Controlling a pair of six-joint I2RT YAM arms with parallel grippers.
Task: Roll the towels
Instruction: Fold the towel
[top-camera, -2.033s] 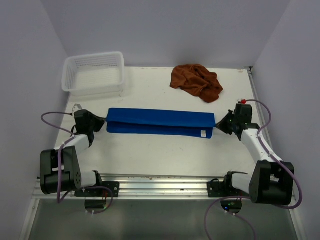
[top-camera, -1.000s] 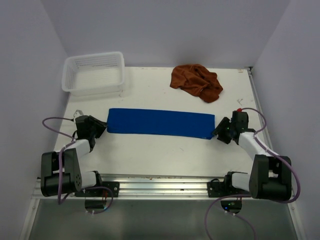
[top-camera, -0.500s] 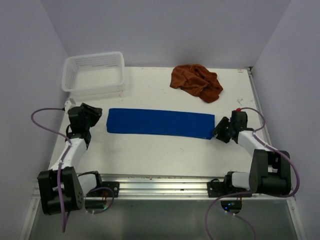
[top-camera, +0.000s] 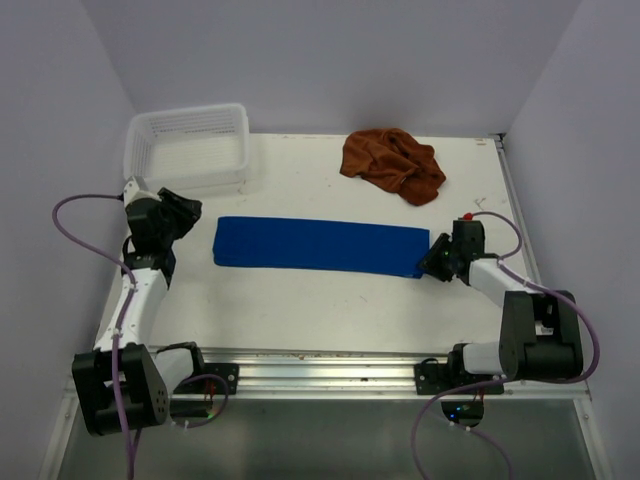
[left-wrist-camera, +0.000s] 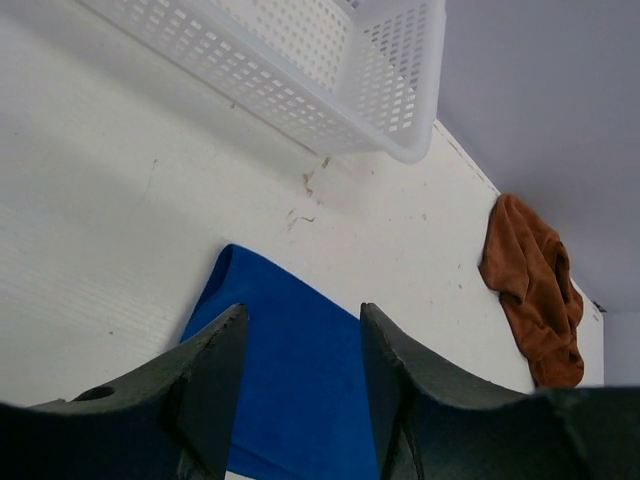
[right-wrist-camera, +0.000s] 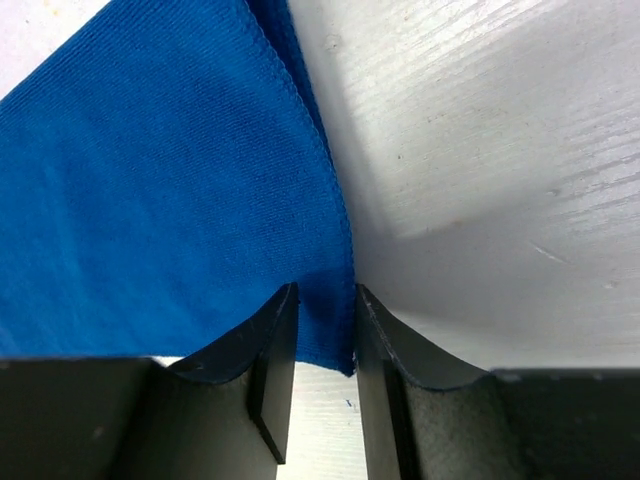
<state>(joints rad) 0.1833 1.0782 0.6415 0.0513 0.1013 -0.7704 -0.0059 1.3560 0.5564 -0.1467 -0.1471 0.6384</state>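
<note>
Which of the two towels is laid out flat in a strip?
The blue towel, the nearer one, folded into a long flat strip; the brown towel behind it sits crumpled in a heap.

We see a white perforated basket (top-camera: 186, 146) standing at the far left corner of the white table (top-camera: 300, 300), a metal rail (top-camera: 320, 372) along the near edge

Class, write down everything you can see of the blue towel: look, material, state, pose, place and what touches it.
The blue towel is a long, narrow strip of soft, knit-looking cloth with stitched edges, apparently folded lengthwise. It lies flat on the white table, running left to right across its middle. The right gripper sits at its right end; it is closing but does not grip it yet. The open left gripper hangs clear of its left end.
</note>
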